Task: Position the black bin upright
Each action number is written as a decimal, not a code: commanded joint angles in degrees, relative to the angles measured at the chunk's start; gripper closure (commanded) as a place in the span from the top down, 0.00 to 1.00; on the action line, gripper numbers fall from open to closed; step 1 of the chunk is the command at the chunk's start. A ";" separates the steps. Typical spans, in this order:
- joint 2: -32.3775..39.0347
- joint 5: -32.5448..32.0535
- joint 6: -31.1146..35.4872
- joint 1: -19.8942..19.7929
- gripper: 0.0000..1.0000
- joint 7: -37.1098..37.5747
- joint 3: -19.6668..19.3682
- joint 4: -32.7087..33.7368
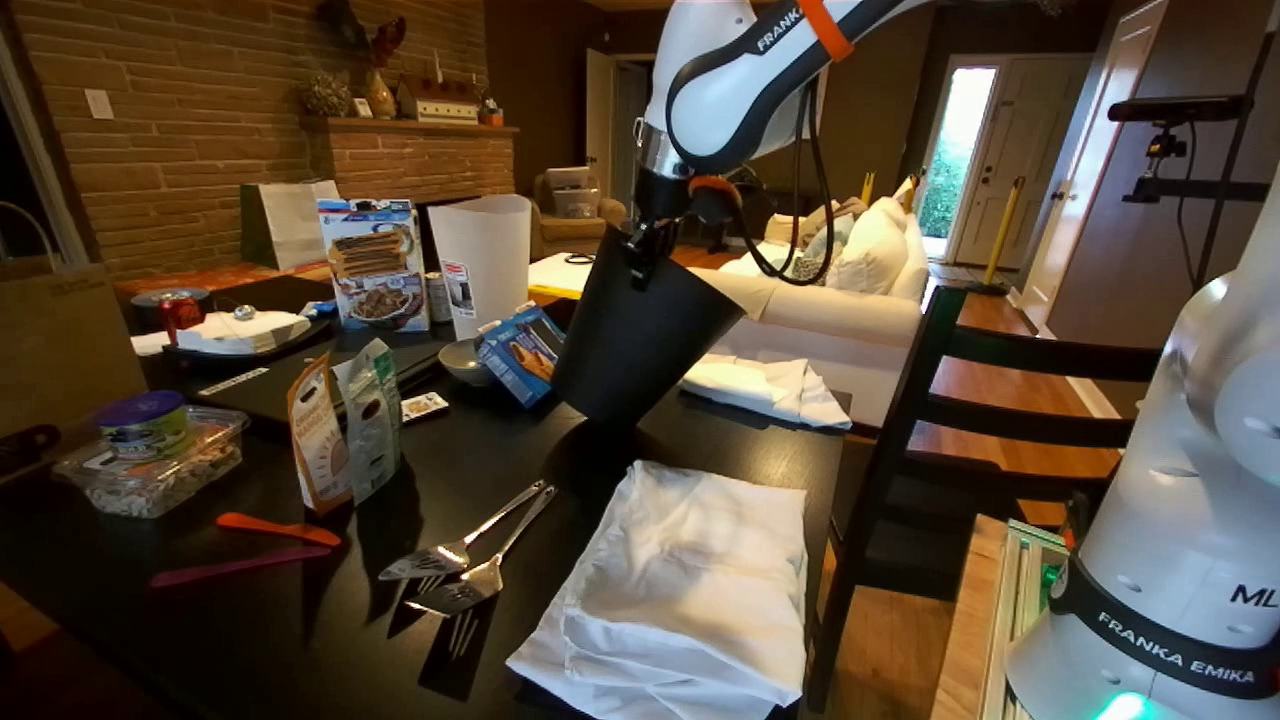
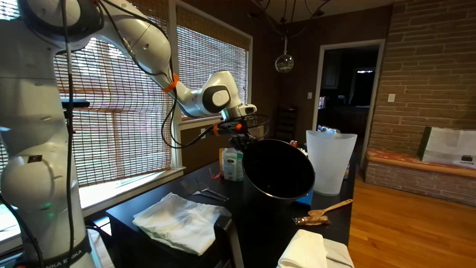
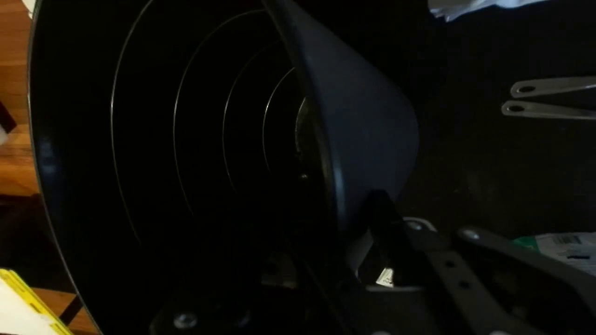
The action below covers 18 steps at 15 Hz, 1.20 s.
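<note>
The black bin (image 1: 650, 335) is tilted over the dark table, its narrow base low and its wide mouth up and to one side. In an exterior view its open mouth (image 2: 279, 169) faces the camera. My gripper (image 1: 641, 268) is at the bin's rim; it also shows in an exterior view (image 2: 243, 143). In the wrist view the bin's outer wall (image 3: 368, 111) runs up to the gripper (image 3: 347, 223). One finger lies against the outside of the wall; the other, on the inner side, is lost in the dark. Whether the base touches the table is unclear.
A tall white container (image 1: 485, 265), a blue box (image 1: 520, 355) and a bowl (image 1: 465, 362) stand close beside the bin. Folded white cloth (image 1: 690, 590) and metal spatulas (image 1: 480, 555) lie nearer. Another cloth (image 1: 765, 388) lies at the table edge. A dark chair (image 1: 900, 430) stands alongside.
</note>
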 commanded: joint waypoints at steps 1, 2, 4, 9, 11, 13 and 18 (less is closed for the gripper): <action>-0.11 -4.99 -3.62 0.27 0.04 -2.26 0.74 1.29; -0.07 -6.21 -4.31 0.40 0.04 -2.92 0.99 1.39; 0.09 -8.66 -5.80 0.72 0.04 -4.28 1.47 1.76; 0.46 -15.23 -10.01 1.83 0.04 -6.86 2.80 2.86; 0.59 -17.91 -11.36 2.33 0.04 -7.81 3.39 3.18; 0.66 -20.50 -12.07 2.86 0.04 -8.67 3.87 3.07; 1.28 -29.64 -12.50 3.57 0.04 -7.00 4.68 3.01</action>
